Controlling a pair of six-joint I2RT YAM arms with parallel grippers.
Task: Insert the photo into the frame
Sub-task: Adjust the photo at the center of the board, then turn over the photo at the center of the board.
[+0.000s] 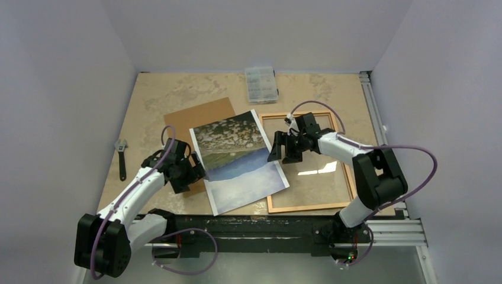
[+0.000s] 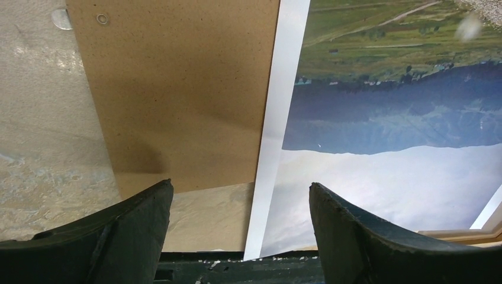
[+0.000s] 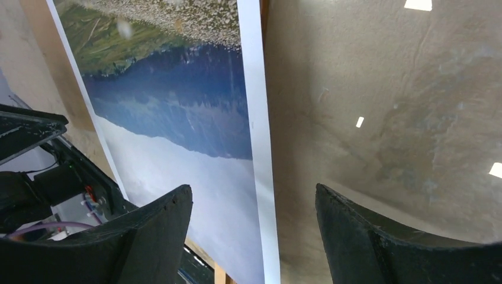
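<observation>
I see my left tool and right tool both spread open, at opposite edges of the photo — it overlaps the frame.

This is a robotics lab cell: a marbled beige desk boxed in by plain white panels. A left arm and a right arm, both trailing purple cables, are bolted to an aluminium rail. An adjustable wrench and a clear compartment box lie on the desk.
</observation>
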